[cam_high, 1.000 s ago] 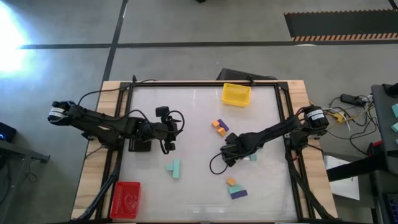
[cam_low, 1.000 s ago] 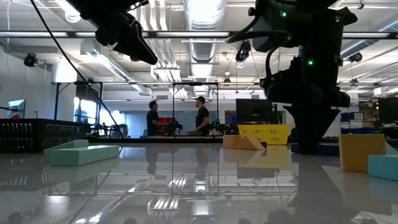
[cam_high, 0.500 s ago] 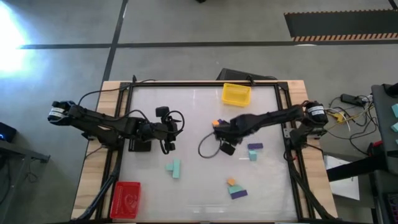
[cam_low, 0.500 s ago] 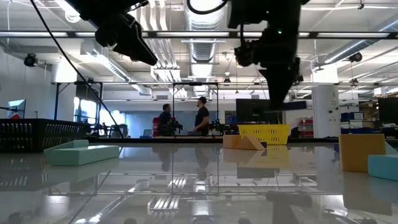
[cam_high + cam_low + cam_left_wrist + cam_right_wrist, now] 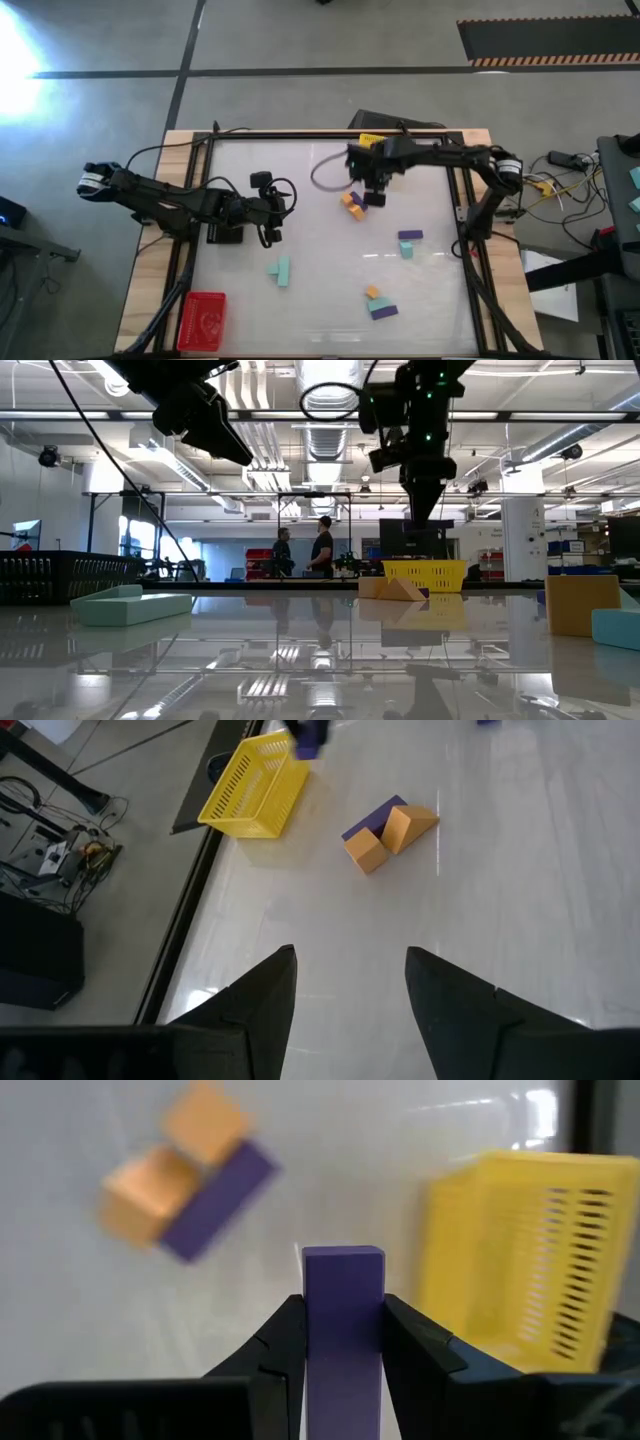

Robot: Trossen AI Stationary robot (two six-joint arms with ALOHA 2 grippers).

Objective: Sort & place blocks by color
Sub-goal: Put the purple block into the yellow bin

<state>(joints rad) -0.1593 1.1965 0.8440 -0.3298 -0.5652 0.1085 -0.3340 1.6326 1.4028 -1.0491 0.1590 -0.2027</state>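
low view, glossy white table, two people standing beyond

A glossy white bench with a pale wooden rim stands on a grey concrete floor crossed by dark lines. A black mat with a striped edge lies on that floor. Beyond the bench, silver ducts and strip lights hang overhead, and two people stand far off in the room.

Bright overhead lights; glossy table mirrors them; right wrist background blurred.
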